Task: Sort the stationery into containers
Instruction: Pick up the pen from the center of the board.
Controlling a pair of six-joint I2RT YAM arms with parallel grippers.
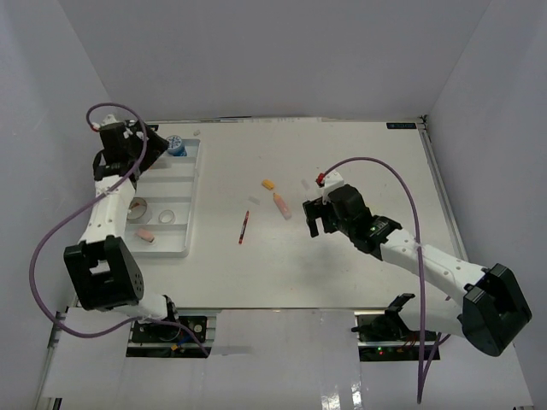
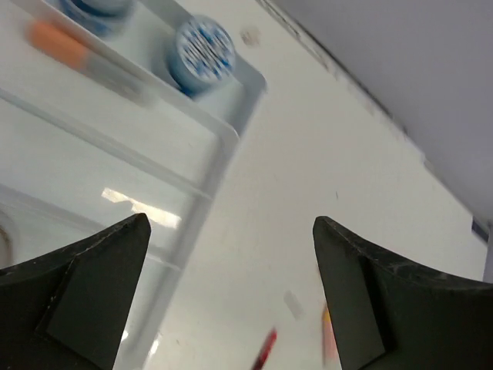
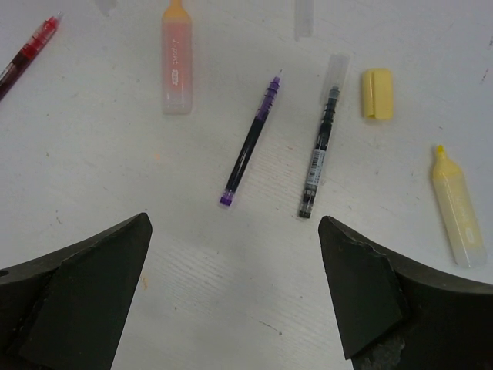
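The left gripper [image 2: 231, 227] is seen with its dark fingers spread wide and nothing between them. It is hung over the far end of the white tray [image 1: 190, 213] at the left of the table [image 1: 359, 273]. The tray is made of smooth, glossy plastic, with long channels parted by raised ridges. At its far right corner a round tub [image 2: 202, 48] with a blue-and-white speckled lid is lodged. A second tub [image 2: 92, 6] is cut off by the frame edge beside it. An orange marker [image 2: 58, 42] is shown close by, too blurred for its channel to be told. Nearer in the tray, a tan tape roll [image 1: 137, 205], a small clear roll [image 1: 167, 216] and a pink eraser [image 1: 145, 236] are laid flat.

Over to mid-table: the right gripper [image 3: 235, 231] is held open and empty above loose items. A slim purple pen [image 3: 250, 142] and a black pen [image 3: 320, 150] with its tip over a clear strip are laid side by side, apart. To their right a stubby yellow block [image 3: 377, 94] and a translucent yellow highlighter [image 3: 458, 208] are found. A peach highlighter [image 3: 176, 58] and a thin red pen [image 3: 27, 54] are found to the left.
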